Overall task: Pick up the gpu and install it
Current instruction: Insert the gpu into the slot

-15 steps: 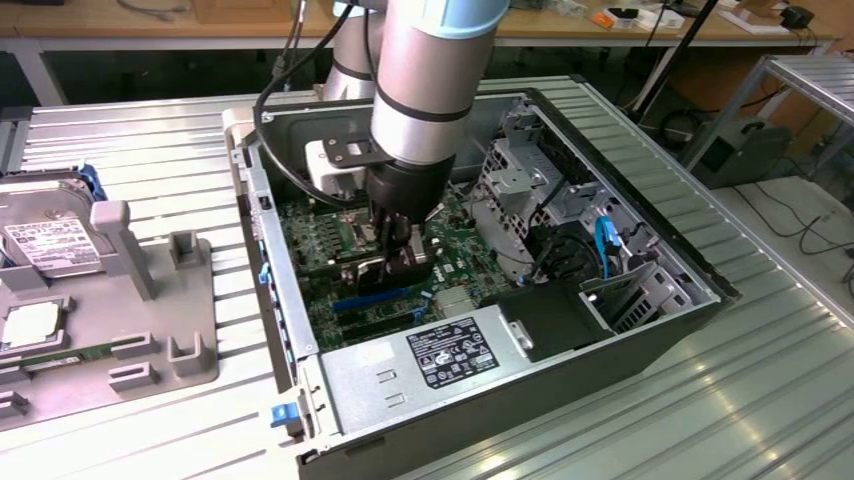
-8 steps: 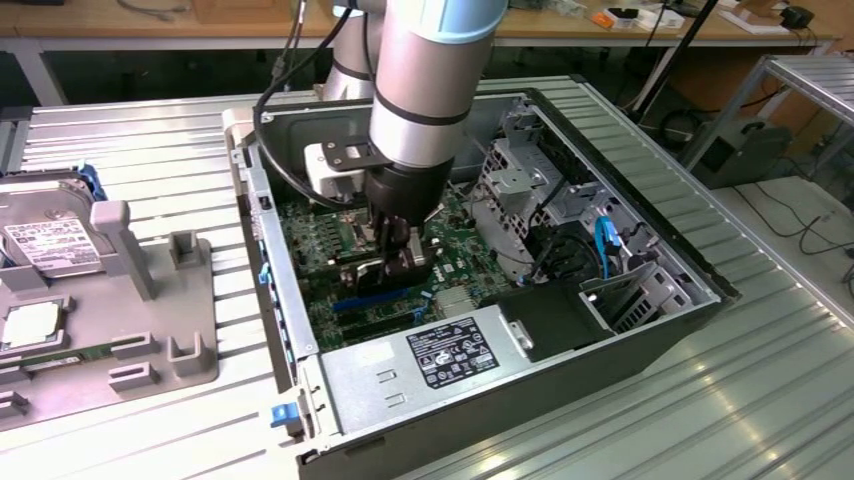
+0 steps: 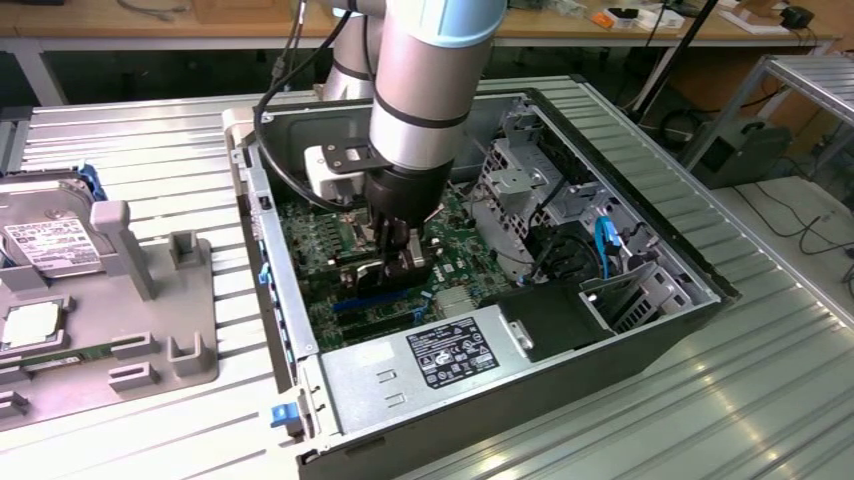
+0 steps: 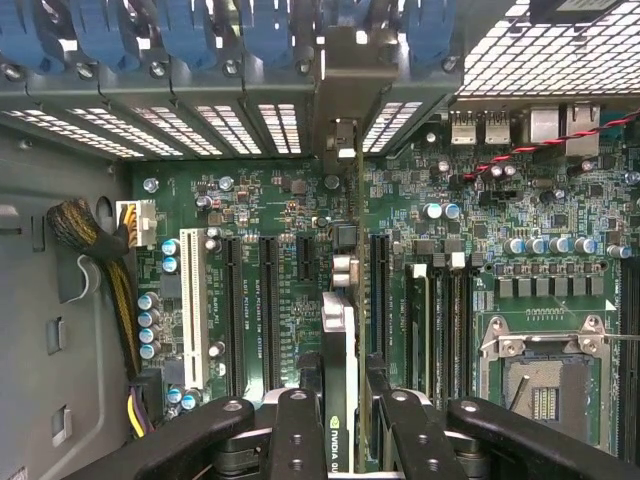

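We have the gpu [image 4: 338, 330] held edge-on between the jaws of the gripper [image 4: 340, 420], which are closed part-way onto the card's two faces. In the wrist view the card stands upright over the motherboard [image 4: 300, 215], its silver bracket [image 4: 345, 95] reaching toward the slotted rear wall of the case [image 3: 627, 330]. In the exterior view the gripper [image 3: 396, 262] hangs low inside the open case, over the middle of the board.

To do this step well, we judge that alignment matters most. The card's lower edge should sit squarely over one long black slot [image 4: 377, 300], not the gap between neighbouring slots, and from here we cannot tell whether the edge already touches the slot. The bracket should meet a single opening in the rear wall, under the blue clips [image 4: 190, 35], without catching on the ribs beside it.

We would keep the card vertical and press straight down, evenly along its length, so neither end seats first. The grip should stay firm but not twisting, since a tilted card may bind. The drive [image 3: 51, 245] rests on the grey holder [image 3: 134, 300] on the tabletop [image 3: 160, 160], well apart on the exterior view's left.
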### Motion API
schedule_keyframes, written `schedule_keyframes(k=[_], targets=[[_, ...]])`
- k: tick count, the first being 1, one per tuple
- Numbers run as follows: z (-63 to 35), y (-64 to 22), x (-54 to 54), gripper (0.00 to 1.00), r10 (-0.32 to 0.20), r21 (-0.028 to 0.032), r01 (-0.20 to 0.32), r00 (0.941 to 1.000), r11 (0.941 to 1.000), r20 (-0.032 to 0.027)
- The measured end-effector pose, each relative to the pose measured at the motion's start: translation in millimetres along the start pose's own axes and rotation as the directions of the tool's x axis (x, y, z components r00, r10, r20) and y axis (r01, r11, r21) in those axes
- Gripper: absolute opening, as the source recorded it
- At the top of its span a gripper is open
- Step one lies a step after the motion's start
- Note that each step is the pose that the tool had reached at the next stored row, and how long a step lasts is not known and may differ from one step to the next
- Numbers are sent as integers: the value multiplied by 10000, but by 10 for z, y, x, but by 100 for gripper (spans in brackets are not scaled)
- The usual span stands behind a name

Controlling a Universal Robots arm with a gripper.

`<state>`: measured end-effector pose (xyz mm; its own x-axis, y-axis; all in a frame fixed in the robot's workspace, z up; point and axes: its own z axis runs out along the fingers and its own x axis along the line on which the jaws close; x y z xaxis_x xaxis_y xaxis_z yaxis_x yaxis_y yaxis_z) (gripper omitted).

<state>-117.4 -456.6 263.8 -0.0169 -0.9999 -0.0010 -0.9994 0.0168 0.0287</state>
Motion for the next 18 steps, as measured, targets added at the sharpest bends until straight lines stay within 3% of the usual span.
schedule_keyframes(k=[18], targets=[[37, -1, 8, 27, 2, 0, -2, 10000, 10000, 0]])
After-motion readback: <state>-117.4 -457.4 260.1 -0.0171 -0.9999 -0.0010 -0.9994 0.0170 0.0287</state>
